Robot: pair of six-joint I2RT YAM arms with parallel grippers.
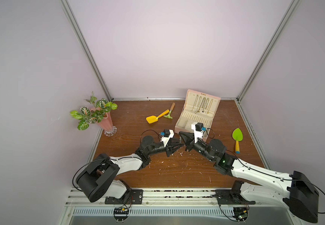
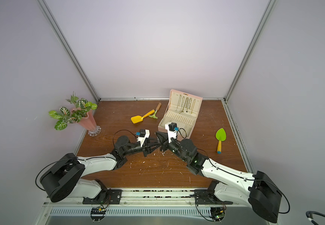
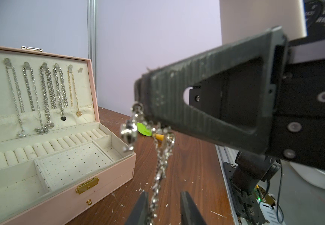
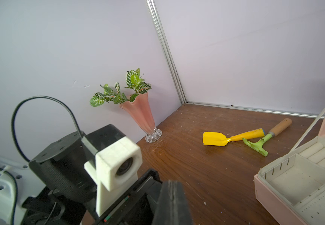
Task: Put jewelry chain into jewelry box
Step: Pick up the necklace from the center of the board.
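Two black-and-white robot arms meet over the middle of a scuffed wooden table (image 1: 177,171), seen in both top views inside a lilac-walled enclosure. Behind their wrists, toward the back wall, a pink jewelry box (image 1: 181,124) stands open. Its lid is upright and the cream ring rolls and compartments of its base are exposed. A pink fluted vase (image 1: 104,121) of variegated green leaves stands at the table's far edge on the left arm's side. A green trowel (image 1: 237,135) with an orange handle lies on the right arm's side. A yellow toy shovel (image 1: 153,118) and a green-headed hand tool with a wooden handle (image 1: 169,113) lie touching, beside the box.

The right gripper (image 3: 142,91) is closed, pinching the top of a silver jewelry chain (image 3: 162,155) at its tip. The chain hangs free above the table, outside the box and near its front corner. Its lower length drops between the fingers (image 3: 187,204) of the left gripper (image 1: 180,145). That gripper's jaws stand narrowly apart around the chain, with a clear gap on one side. Whether the other finger touches the links cannot be told.

Several necklaces (image 3: 46,91) hang from hooks inside the lid. A small gold clasp (image 3: 87,185) sits on the box's front wall.
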